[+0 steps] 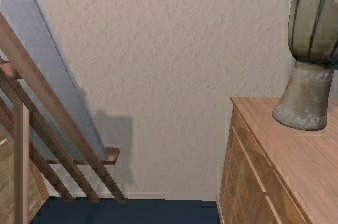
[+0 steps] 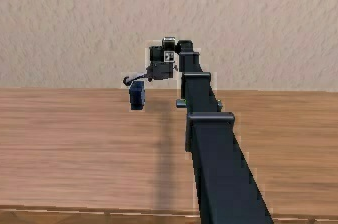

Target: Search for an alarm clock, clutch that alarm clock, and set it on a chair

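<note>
My arm (image 2: pixel 215 150), a dark square-section bar, comes up from the near edge just right of centre & reaches far out, leaning a bit left. At its far end sit two small white squares w/ black marks (image 2: pixel 164 60). Left of them is my gripper (image 2: pixel 133 82): dark body, two thin fingers (image 2: pixel 129 79) pointing left & slightly down. A small dark-blue blob (image 2: pixel 136 96) sits at the tips; can't tell if I hold anything.

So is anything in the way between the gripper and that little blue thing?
Nothing visible is. The little blue thing is right at the gripper, with the wooden top behind it.
</note>
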You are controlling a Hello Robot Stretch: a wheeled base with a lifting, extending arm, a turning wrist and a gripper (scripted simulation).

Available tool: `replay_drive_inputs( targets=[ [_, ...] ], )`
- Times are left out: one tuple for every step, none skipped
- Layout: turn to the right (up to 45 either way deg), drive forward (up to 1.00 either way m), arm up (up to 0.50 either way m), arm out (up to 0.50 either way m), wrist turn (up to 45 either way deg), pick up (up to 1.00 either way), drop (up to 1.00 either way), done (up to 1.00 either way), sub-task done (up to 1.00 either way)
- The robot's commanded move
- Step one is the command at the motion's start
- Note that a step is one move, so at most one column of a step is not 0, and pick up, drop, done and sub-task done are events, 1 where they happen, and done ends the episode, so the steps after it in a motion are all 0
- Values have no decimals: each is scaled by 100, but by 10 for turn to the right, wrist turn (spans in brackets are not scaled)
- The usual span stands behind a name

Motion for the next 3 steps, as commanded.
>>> replay_drive_inputs(
  targets=[
    [0,0,0,0,0,100,0,0,0],
    [0,0,0,0,-450,0,0,0,0],
    [0,0,0,0,-450,0,0,0,0]
  ],
)
